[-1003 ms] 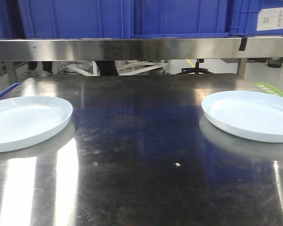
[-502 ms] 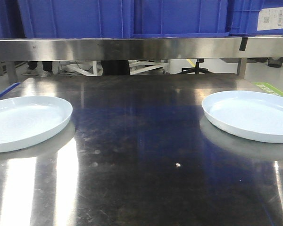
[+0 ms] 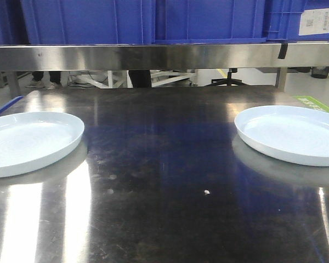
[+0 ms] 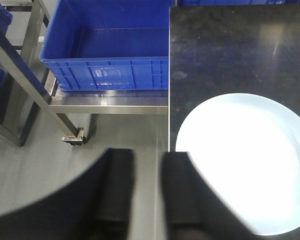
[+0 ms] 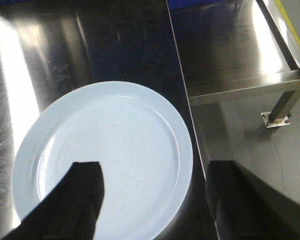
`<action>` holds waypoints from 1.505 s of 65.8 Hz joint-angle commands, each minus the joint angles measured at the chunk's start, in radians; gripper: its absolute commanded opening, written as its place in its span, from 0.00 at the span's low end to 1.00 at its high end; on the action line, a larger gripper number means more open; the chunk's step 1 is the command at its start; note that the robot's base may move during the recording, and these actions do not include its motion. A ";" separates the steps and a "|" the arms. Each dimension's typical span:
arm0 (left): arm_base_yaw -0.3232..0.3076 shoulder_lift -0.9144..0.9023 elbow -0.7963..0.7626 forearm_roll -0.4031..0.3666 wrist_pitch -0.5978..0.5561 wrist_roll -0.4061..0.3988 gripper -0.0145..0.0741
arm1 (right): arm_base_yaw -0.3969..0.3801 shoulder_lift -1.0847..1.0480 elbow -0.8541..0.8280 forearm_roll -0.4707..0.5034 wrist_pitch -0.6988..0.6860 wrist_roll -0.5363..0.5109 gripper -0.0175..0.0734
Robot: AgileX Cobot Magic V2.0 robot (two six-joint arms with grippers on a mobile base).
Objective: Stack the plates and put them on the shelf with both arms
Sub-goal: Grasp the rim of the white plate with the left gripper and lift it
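Two plates [image 3: 30, 142] lie flat, unstacked and well apart on the table [image 3: 164, 164], one for each arm: my left fingers [image 4: 115, 185], narrowly parted and empty, hover beside the left plate [image 4: 240, 165], while my right fingers [image 5: 82, 195], spread wide, hang astride the outer rim of the right plate [image 5: 110, 150].

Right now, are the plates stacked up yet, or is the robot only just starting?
Only starting. Nothing looks done: the left plate and right plate lie far apart on the table, unstacked. In hand: the right gripper hangs over its plate with jaws wide, the left gripper by its plate's edge, holding nothing. Left: grasp, stack, put on the shelf.
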 commanded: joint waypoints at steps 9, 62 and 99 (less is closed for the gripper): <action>-0.004 0.132 -0.034 -0.015 -0.065 -0.020 0.73 | -0.007 0.020 -0.039 -0.007 -0.057 -0.001 0.82; -0.002 0.591 -0.040 -0.020 -0.267 -0.062 0.73 | -0.007 0.035 -0.039 -0.007 -0.058 -0.001 0.82; -0.002 0.702 -0.046 -0.022 -0.316 -0.066 0.73 | -0.007 0.035 -0.039 -0.007 -0.057 -0.001 0.82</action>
